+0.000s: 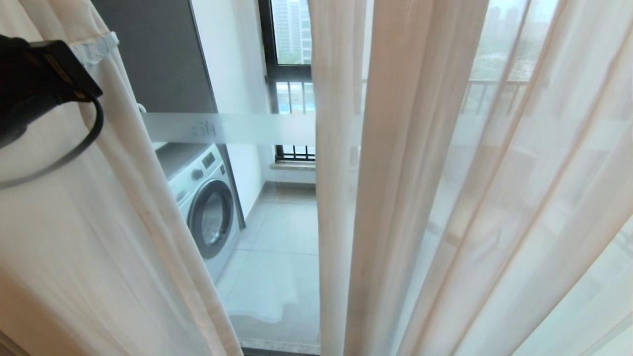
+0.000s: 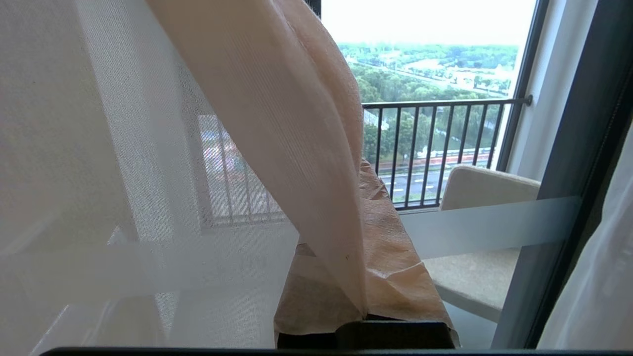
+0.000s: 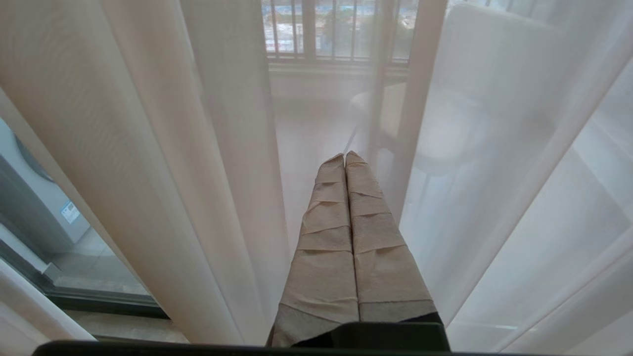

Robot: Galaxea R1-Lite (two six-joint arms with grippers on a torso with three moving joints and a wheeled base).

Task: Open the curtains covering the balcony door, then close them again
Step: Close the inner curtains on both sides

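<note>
Sheer curtains (image 2: 277,148) drape over the closed left end effector (image 2: 366,277), which grips a fold of them.

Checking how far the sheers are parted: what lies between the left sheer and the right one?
Head view: bare balcony door glass between left sheer and right sheer; behind it, a washing machine.

washing machine (image 1: 203,198), railing (image 2: 445,148), cream chair (image 2: 482,237)
</note>
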